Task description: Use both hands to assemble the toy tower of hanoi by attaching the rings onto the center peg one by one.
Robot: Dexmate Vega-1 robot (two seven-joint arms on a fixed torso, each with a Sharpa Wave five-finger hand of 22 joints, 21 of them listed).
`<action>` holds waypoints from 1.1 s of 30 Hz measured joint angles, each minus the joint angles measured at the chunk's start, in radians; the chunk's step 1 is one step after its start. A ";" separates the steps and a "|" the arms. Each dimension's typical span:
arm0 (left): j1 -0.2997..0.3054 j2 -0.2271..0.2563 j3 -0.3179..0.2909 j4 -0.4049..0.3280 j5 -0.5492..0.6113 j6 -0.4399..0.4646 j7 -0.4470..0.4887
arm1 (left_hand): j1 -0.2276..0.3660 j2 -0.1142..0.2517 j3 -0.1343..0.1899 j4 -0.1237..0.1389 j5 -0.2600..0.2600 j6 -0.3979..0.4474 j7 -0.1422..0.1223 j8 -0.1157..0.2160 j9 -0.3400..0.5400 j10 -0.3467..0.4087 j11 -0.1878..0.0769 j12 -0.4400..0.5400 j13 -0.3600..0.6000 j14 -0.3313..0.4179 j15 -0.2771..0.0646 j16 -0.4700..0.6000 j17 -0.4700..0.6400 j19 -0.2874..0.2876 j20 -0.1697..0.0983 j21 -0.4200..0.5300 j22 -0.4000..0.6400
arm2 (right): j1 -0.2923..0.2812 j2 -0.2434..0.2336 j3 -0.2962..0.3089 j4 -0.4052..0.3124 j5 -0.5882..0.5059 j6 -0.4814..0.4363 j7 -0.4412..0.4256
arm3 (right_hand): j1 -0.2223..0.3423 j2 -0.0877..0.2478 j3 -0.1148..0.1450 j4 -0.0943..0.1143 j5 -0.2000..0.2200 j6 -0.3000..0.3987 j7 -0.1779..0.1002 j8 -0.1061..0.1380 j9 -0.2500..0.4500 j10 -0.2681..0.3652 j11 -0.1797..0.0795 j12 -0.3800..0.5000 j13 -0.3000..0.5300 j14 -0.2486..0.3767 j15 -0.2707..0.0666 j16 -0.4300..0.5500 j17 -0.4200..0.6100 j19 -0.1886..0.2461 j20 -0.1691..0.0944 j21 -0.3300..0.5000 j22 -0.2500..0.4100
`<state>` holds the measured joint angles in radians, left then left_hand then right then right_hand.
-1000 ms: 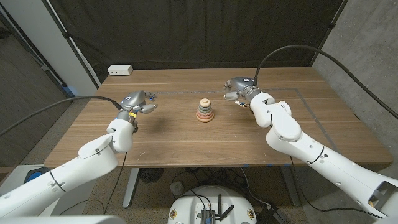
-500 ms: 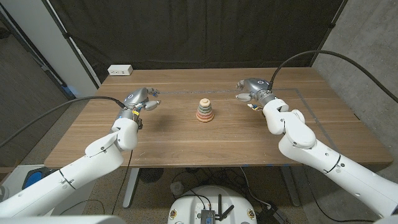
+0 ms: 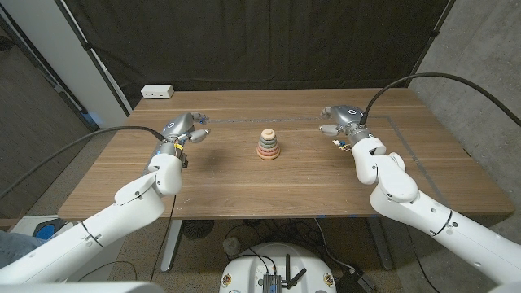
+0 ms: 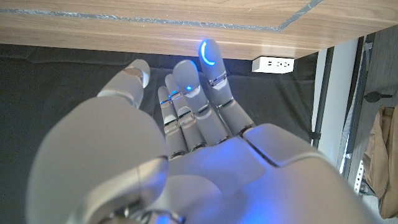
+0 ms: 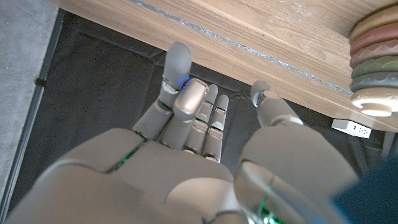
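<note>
Centrally on the wooden counter (image 3: 244, 183) stands the toy tower (image 3: 268, 145) — a stack of pastel rings, widest at the base and narrowing upward, with the rounded top of the peg showing above them. All the rings in view sit on that stack. To the tower's left, well apart from it, the left hand (image 3: 182, 130) hovers over the counter on its white arm; in the left wrist view the left hand (image 4: 180, 155) shows its fingers (image 4: 208, 81) stretched out nearly straight and close together, with nothing between them, so it is released and grasping nothing. To the tower's right, again well apart, the right hand (image 3: 342, 119) hangs over the counter at about the same depth as the tower. In the right wrist view the right hand (image 5: 186, 162) also has its fingers (image 5: 177, 74) extended and bare, the thumb set apart from the rest — released, holding nothing — and the ringed tower (image 5: 376, 62) appears at the edge of that picture, clear of the fingers. Behind the tower and far to its left, near the counter's back edge, lies a white power strip (image 3: 157, 92). A black curtain (image 3: 260, 41) hangs behind the counter.
</note>
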<state>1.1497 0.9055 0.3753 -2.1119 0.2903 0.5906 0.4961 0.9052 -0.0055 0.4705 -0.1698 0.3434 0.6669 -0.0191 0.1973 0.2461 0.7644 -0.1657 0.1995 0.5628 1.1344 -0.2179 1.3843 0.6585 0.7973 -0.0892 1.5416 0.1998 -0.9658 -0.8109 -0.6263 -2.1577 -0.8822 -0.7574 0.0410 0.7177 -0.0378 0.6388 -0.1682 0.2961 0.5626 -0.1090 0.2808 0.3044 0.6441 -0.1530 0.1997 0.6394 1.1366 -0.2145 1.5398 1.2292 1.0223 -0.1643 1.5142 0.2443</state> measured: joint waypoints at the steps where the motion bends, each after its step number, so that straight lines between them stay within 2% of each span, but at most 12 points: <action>1: 0.003 0.001 -0.001 0.000 0.000 0.001 0.001 | -0.002 -0.002 0.000 0.000 0.000 0.000 0.000 0.000 0.000 0.000 0.000 0.000 -0.002 0.000 0.000 0.000 0.001 0.000 0.000 0.000 0.000 | -0.005 0.000 0.001 0.003 0.002 -0.003 -0.009 | 0.000 0.000 0.000 0.000 0.000 0.000 0.000 0.002 0.000 0.001 -0.001 0.000 0.000 0.000 0.000 0.000 0.000 0.000 0.000 0.000 0.000; 8: 0.021 -0.008 -0.011 0.005 -0.007 0.000 0.014 | -0.002 -0.002 0.000 0.000 0.000 -0.008 -0.003 0.000 0.000 -0.009 0.005 0.000 -0.002 0.000 0.000 0.000 0.002 0.000 0.000 0.000 0.000 | -0.034 0.002 0.021 0.024 0.042 -0.009 -0.085 | 0.000 0.000 0.000 0.000 0.000 0.005 -0.005 0.002 0.005 -0.009 -0.002 0.000 0.000 0.000 0.000 0.000 0.000 0.000 0.000 0.000 0.000; 17: 0.029 -0.023 -0.012 0.032 -0.014 -0.019 0.039 | -0.007 -0.007 0.000 0.000 -0.008 -0.040 -0.003 0.000 0.000 -0.052 0.005 -0.007 -0.002 -0.005 -0.001 -0.007 0.000 0.000 0.000 0.000 0.000 | -0.071 -0.020 0.038 0.048 0.086 -0.013 -0.161 | 0.000 0.000 0.000 0.000 0.000 -0.011 -0.003 0.002 0.014 -0.037 0.005 -0.011 -0.009 0.000 0.000 0.000 0.000 0.000 0.000 0.000 -0.003; 21: 0.017 -0.028 -0.001 0.053 -0.014 -0.029 0.039 | -0.008 -0.008 0.000 0.000 -0.008 -0.050 -0.004 -0.004 0.000 -0.062 0.009 -0.007 -0.002 -0.013 0.005 -0.012 -0.006 -0.008 0.000 0.000 -0.005 | -0.085 -0.037 0.042 0.054 0.103 -0.016 -0.189 | 0.013 -0.013 0.000 0.000 0.000 -0.011 -0.003 0.002 0.014 -0.037 0.005 -0.011 -0.009 0.000 0.000 0.000 0.000 0.000 0.000 0.000 -0.003; 33: -0.025 -0.042 0.041 0.098 -0.012 -0.043 0.020 | -0.008 -0.008 -0.005 0.004 -0.008 -0.055 -0.006 -0.004 0.000 -0.064 0.007 -0.007 -0.007 -0.013 0.005 -0.020 -0.017 -0.008 0.000 0.000 -0.005 | -0.110 -0.070 0.045 0.056 0.139 -0.042 -0.231 | 0.013 -0.013 0.000 0.000 0.000 -0.011 -0.003 0.002 0.014 -0.033 0.001 -0.007 -0.014 -0.004 -0.004 0.000 -0.007 -0.009 0.002 0.000 -0.003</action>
